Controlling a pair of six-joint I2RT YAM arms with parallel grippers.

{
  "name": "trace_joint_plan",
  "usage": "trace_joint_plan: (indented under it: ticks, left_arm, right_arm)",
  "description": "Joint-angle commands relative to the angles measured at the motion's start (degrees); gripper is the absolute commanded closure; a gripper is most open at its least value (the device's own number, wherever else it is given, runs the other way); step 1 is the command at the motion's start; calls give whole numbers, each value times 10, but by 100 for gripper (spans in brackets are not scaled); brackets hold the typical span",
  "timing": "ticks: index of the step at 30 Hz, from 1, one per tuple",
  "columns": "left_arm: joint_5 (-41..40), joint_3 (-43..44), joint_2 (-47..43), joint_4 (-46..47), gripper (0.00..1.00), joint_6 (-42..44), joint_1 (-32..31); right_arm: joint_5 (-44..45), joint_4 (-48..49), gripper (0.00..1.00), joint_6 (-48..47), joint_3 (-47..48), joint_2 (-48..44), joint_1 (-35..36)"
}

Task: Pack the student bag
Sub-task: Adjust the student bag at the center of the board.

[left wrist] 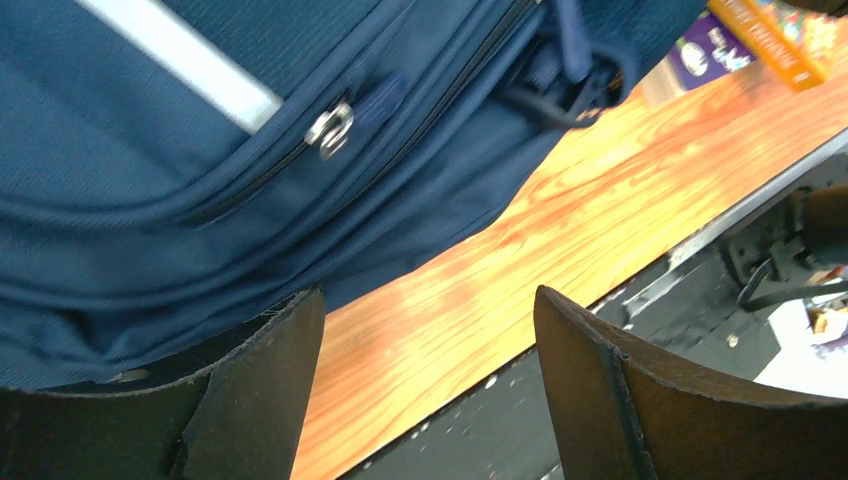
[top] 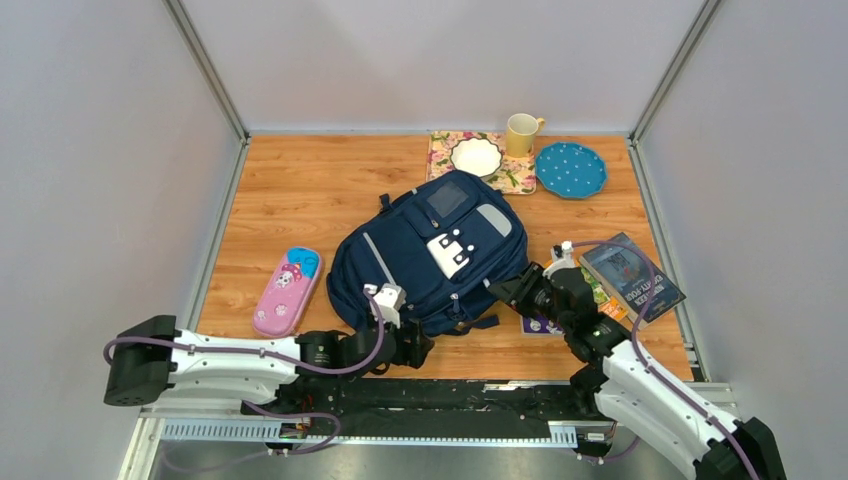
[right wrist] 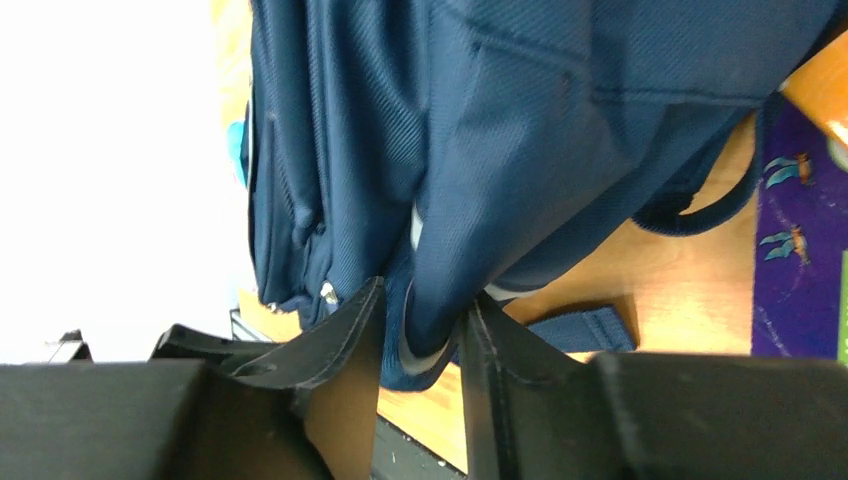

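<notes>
The navy student bag (top: 430, 255) lies flat in the middle of the wooden table, front pockets up. My right gripper (top: 505, 290) is partly open around a fold of the bag's right lower edge; the right wrist view shows the blue fabric (right wrist: 440, 300) between my fingers. My left gripper (top: 420, 350) is open and empty at the bag's near edge. In the left wrist view its fingers (left wrist: 270, 370) straddle bare table, with the bag (left wrist: 180, 150) and a silver zipper pull (left wrist: 330, 127) just above them.
A pink pencil case (top: 287, 290) lies left of the bag. Books (top: 630, 275) lie to the right, under my right arm. A white bowl (top: 475, 156) on a floral mat, a yellow mug (top: 521, 133) and a blue dotted plate (top: 570, 169) stand at the back.
</notes>
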Motion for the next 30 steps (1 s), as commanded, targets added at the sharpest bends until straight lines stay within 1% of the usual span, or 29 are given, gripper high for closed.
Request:
trace_joint_plan:
  ticks: [1, 4, 5, 8, 9, 10, 11, 12, 15, 17, 18, 19, 20, 21, 23, 24, 25, 26, 27, 28, 30]
  left_arm:
    - [-12, 17, 41, 136, 16, 36, 22]
    - [29, 8, 61, 193, 15, 37, 40]
    - [33, 7, 65, 214, 15, 37, 41]
    - [53, 15, 89, 239, 16, 17, 43]
    - [68, 14, 105, 255, 16, 10, 43]
    - [75, 14, 114, 271, 16, 1, 43]
    - [79, 13, 125, 303, 16, -14, 43]
    - [87, 15, 146, 316, 16, -19, 43]
    - [114, 22, 183, 349, 16, -51, 49]
    - [122, 21, 199, 381, 17, -65, 52]
    - [123, 22, 213, 383, 18, -70, 53]
    - [128, 22, 221, 388, 18, -77, 56]
    - [138, 22, 229, 410, 22, -79, 60]
    - [163, 29, 246, 413, 23, -87, 64]
    - [181, 39, 265, 428, 28, -92, 63]
    - [193, 53, 285, 425, 28, -93, 64]
    - [189, 58, 290, 418, 28, -98, 64]
    - [195, 59, 297, 426, 35, -115, 65]
    - [206, 52, 309, 444, 39, -125, 68]
    - [211, 47, 315, 464, 41, -131, 71]
    - [193, 38, 317, 479, 41, -148, 72]
  right_arm:
    - [-23, -4, 61, 9, -15, -47, 23]
    - [-22, -4, 57, 14, -32, -56, 26]
    - [-22, -2, 57, 13, -33, -56, 25]
    - [-22, 4, 56, 8, -34, -43, 26]
    - [-22, 6, 58, 1, -33, -33, 26]
    - [-22, 4, 60, -2, -29, -29, 27]
    - [-19, 3, 71, -6, -26, -25, 26]
    - [-20, 3, 77, -13, -25, -21, 26]
    - [-23, 3, 87, -22, -21, -21, 26]
    - [-28, -1, 99, -32, -19, -24, 27]
    - [-32, -3, 100, -36, -19, -28, 26]
    - [-35, -4, 100, -43, -19, -30, 27]
    - [-39, -5, 100, -46, -18, -31, 26]
    - [-47, -7, 100, -48, -16, -33, 27]
    - [-54, -15, 100, -61, -12, -33, 27]
    - [-59, -18, 100, -65, -9, -34, 26]
    - [-62, -23, 100, -66, -7, -35, 26]
    - [-64, -26, 100, -70, -6, -37, 26]
    - [-66, -27, 100, -71, -5, -44, 27]
    - [-66, -31, 100, -72, -6, -47, 26]
    - [-65, -44, 100, -82, -2, -51, 27]
